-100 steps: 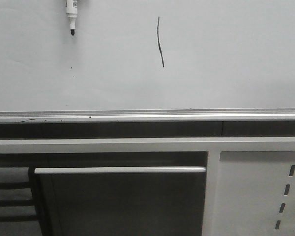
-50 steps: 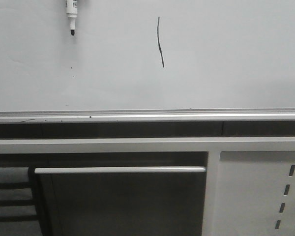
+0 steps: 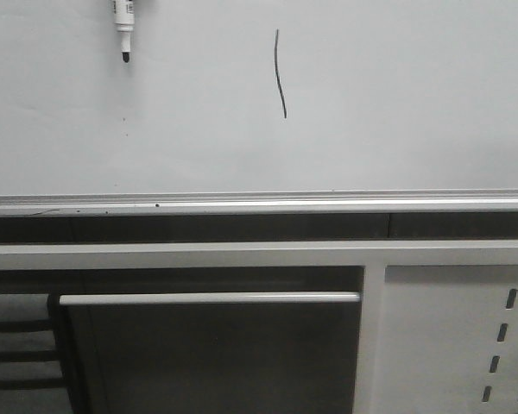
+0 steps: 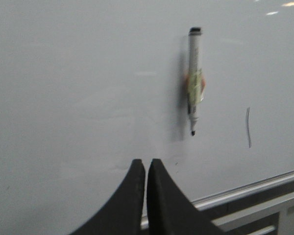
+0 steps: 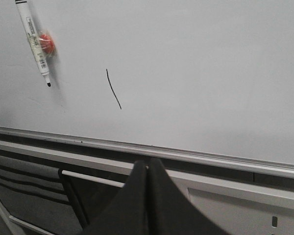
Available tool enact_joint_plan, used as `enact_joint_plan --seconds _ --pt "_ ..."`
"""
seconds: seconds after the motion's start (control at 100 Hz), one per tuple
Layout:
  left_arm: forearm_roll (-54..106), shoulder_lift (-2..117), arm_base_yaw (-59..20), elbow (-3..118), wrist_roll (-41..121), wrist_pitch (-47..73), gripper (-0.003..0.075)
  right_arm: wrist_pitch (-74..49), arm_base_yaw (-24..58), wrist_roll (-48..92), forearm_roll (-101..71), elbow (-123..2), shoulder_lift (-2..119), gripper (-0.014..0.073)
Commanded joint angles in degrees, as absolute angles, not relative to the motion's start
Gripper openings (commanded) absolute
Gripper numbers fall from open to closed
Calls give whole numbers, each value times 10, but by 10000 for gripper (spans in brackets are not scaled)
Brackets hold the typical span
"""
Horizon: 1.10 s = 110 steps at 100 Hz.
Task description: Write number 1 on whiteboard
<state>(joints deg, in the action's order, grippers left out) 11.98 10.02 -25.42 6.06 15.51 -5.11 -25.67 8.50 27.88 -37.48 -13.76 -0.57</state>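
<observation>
The whiteboard point(image 3: 397, 103) fills the upper part of the front view, with its silver rail point(image 3: 259, 204) below. The number 1 point(image 3: 281, 73) is a thin black near-vertical stroke on it; it also shows in the left wrist view point(image 4: 248, 127) and the right wrist view point(image 5: 113, 88). A white marker point(image 3: 124, 28) with a black tip hangs on the board to the left of the stroke, held by an orange magnet point(image 5: 47, 43). My left gripper point(image 4: 146, 161) is shut and empty, away from the marker point(image 4: 194, 78). My right gripper point(image 5: 147, 162) is shut and empty, below the rail.
Under the board stands a white frame with a horizontal bar point(image 3: 209, 298) and a white perforated panel point(image 3: 453, 336) at the right. Small dark specks point(image 3: 126, 120) mark the board below the marker.
The front view has shifted very slightly; the marker, the stroke and the board stand as before.
</observation>
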Motion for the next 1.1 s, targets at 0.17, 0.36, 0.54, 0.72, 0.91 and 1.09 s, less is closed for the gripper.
enact_joint_plan --seconds 0.17,0.36,0.54,0.72,0.91,1.09 --pt "62 10 -155 12 72 -19 -20 -221 81 282 -385 -152 -15 -71" --pt "65 -16 -112 -26 45 -15 -20 -221 81 282 -385 -152 -15 -71" --pt "74 -16 -114 -26 45 0 -20 -221 81 282 -385 -152 -15 -71" --pt "74 -15 -114 -26 45 0 -20 -221 81 282 -385 -152 -15 -71" --pt "74 -15 -114 -26 45 0 -20 -221 81 282 -385 -152 -15 -71" --pt "74 -15 -114 -26 45 0 -20 -221 81 282 -385 -152 -15 -71"
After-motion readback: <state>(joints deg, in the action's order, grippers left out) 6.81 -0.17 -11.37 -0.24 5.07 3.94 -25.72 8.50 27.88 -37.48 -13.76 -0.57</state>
